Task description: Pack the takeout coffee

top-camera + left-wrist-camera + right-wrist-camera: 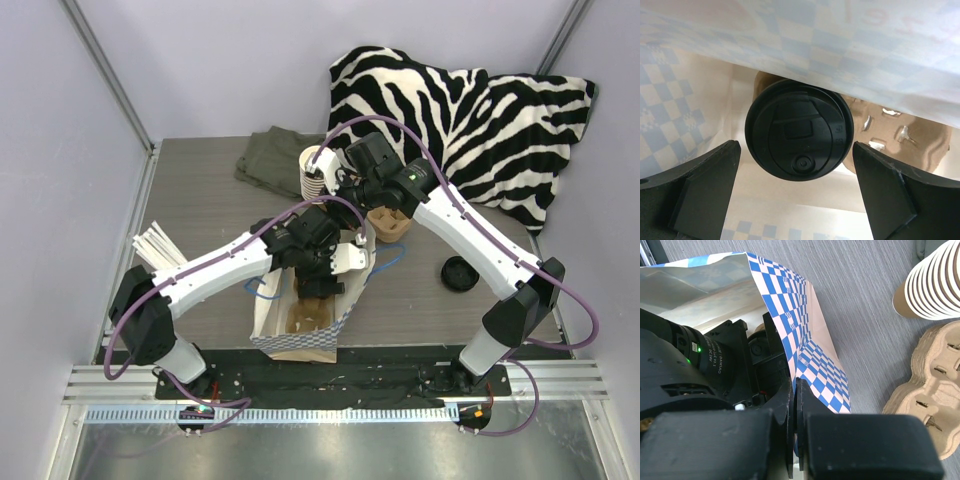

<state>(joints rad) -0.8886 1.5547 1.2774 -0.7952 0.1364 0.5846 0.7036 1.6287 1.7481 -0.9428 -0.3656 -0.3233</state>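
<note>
The left gripper (797, 172) hangs wide open above the lidded cup (799, 135) inside the checkered bag (785, 305). The right gripper (796, 395) is clamped on the bag's rim.

Blue-checked bag (812, 347), black lid (799, 135)

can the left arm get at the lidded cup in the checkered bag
Probably yes: its open jaws sit inside the blue-checkered paper bag, flanking the round black plastic lid on the brown paper cup, nothing between.
</note>
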